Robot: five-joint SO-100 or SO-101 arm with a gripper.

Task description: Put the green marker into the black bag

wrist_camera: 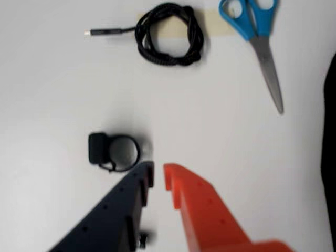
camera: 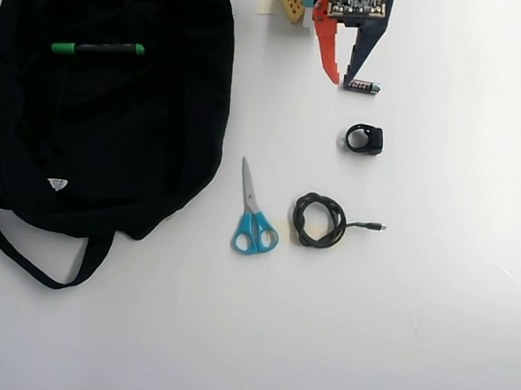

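We start with the black bag [camera: 110,145], which fills the upper left of the overhead view, its straps trailing toward the lower left edge and a small white label [camera: 57,184] near its lower part. In the wrist view only a dark sliver of it shows at the right edge [wrist_camera: 329,131]. The green marker [camera: 98,49] lies across the bag's upper part, roughly level, seen only from overhead.

Next, the arm sits at the top centre of the overhead view, its gripper [camera: 342,80] pointing down the picture and well above the white table [camera: 434,292]. We see an orange finger and a dark blue finger set slightly apart, with nothing between them. In the wrist view the gripper [wrist_camera: 158,176] rises from the bottom edge with the same narrow gap.

The lower half and right side of the table lie bare, giving free room there.

The blue-handled scissors [camera: 254,217] lie just right of the bag, blades pointing up the overhead view. Beside them is the coiled black cable [camera: 319,220], its plug end stretched to the right. A small black ring-shaped clip [camera: 365,139] sits between cable and gripper. Smallest is the battery [camera: 362,87], just beside the dark finger's tip in the overhead view; the wrist view shows only a blurred dark bit [wrist_camera: 143,240] at the bottom.
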